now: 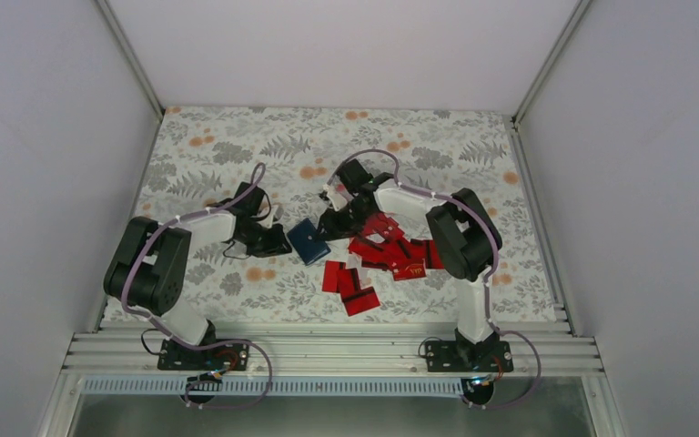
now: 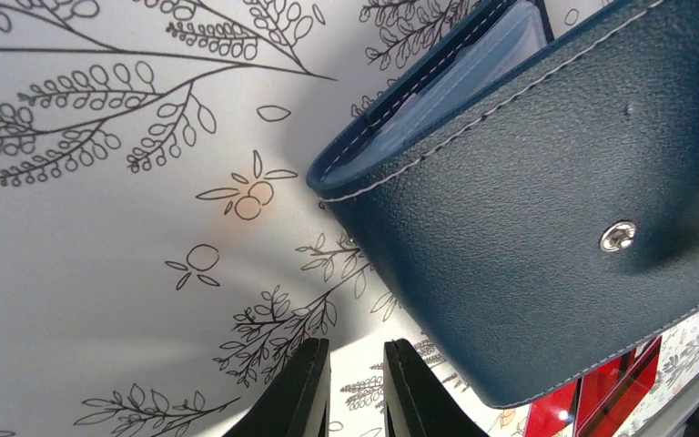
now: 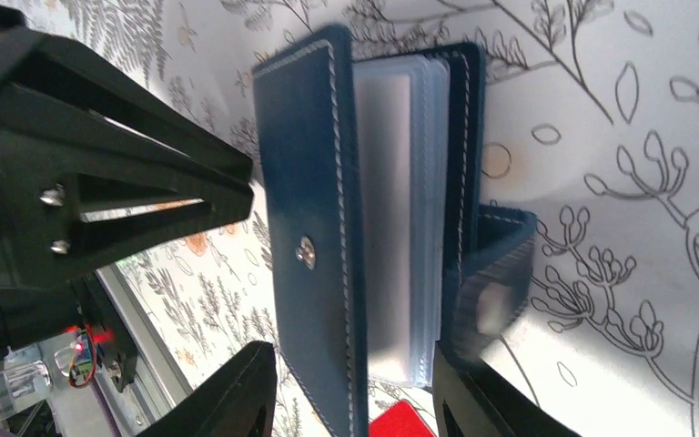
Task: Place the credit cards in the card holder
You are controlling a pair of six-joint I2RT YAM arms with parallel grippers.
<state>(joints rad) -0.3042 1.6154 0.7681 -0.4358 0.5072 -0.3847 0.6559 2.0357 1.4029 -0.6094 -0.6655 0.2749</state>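
The right gripper (image 3: 355,366) has its fingers (image 3: 237,401) spread, one on each side of the near end of the card holder (image 3: 314,182). Both sit close against it, but the pictures do not show whether they pinch it or only bracket it. Between those fingers the card holder stands partly open like a small book. Its dark blue cover, with a metal snap (image 3: 306,252), is toward one finger. A stack of clear plastic sleeves (image 3: 410,209) is in the middle, and the back cover with its curled closing strap (image 3: 496,273) is toward the other finger. The corner of one red card (image 3: 400,423) shows right at the base of the gap between the fingers. The left gripper (image 2: 355,350) has its fingers drawn close, with only a narrow slit between them and nothing in it. They hang over the leaf-printed tablecloth (image 2: 100,273). From these fingers the card holder lies ahead and off to one side, its snap-bearing cover tilted up with a shadow under it. In the right wrist view the tip of the left gripper comes right up to the edge of that cover, though whether it touches cannot be told. The credit cards (image 1: 384,255) lie loose in an overlapping heap on the cloth. They are just behind the right gripper's fingers, beneath that arm, and none is between any fingers.
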